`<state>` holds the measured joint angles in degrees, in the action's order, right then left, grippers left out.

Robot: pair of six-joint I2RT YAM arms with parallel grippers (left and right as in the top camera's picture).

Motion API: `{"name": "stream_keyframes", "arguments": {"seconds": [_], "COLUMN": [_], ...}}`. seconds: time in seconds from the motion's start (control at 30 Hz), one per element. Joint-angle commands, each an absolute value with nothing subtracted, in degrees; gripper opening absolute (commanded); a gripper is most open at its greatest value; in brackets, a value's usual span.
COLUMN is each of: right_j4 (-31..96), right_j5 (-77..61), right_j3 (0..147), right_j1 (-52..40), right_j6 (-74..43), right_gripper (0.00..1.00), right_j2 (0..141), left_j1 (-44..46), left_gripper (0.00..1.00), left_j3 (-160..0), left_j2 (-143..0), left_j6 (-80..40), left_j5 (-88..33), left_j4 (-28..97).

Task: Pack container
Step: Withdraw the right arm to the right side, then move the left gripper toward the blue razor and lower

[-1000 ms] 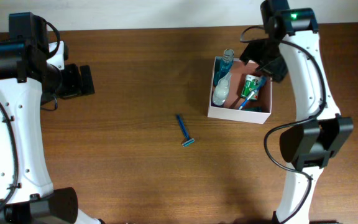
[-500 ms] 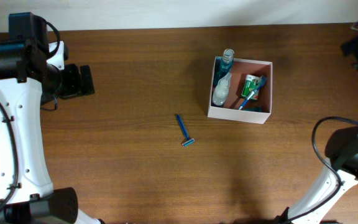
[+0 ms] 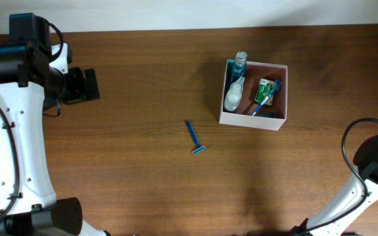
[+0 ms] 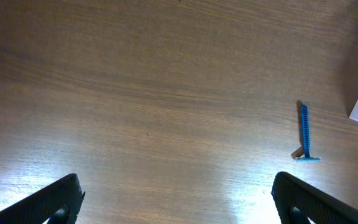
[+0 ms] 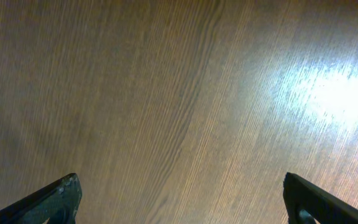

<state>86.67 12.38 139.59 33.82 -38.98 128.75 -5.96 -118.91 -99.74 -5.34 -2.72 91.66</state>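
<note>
Left gripper [image 4: 176, 190] and right gripper [image 5: 180, 190] both wide, empty. I'd pinch the centre-frame razor [image 3: 195, 138] across its handle, then container [image 3: 251, 120] upper right.

no legible text, labels, brands or numbers on anything
</note>
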Motion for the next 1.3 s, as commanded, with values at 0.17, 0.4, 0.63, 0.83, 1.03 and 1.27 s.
{"name": "stream_keyframes", "arguments": {"seconds": [0.17, 0.4, 0.63, 0.83, 1.03, 1.27], "right_j4": [86.5, 86.5, 86.5, 86.5, 86.5, 86.5], "right_j5": [14.2, 14.2, 14.2, 14.2, 14.2, 14.2], "right_j3": [139.4, 139.4, 139.4, 139.4, 139.4, 139.4], "right_j1": [33.8, 33.8, 33.8, 33.8, 33.8, 33.8], "right_j6": [-39.0, -39.0, -39.0, -39.0, -39.0, -39.0], "right_gripper": [0.99, 0.99, 0.99, 0.99, 0.99, 0.99], "right_j2": [129.0, 129.0, 129.0, 129.0, 129.0, 129.0], "left_j1": [-6.1, -6.0, -5.8, 2.8, 14.1, 21.7], "left_gripper": [0.99, 0.99, 0.99, 0.99, 0.99, 0.99], "left_j3": [-118.7, -118.8, -118.8, -118.8, -118.7, -118.7], "left_j2": [-99.0, -99.0, -99.2, -100.4, -103.9, -113.4], "left_j6": [-4.4, -4.5, -4.7, -21.4, -29.3, -29.3], "left_j5": [-2.5, -5.1, -25.5, -9.0, -1.1, -2.5], "left_j4": [91.6, 82.5, 80.2, 80.7, 79.1, 82.5]}}
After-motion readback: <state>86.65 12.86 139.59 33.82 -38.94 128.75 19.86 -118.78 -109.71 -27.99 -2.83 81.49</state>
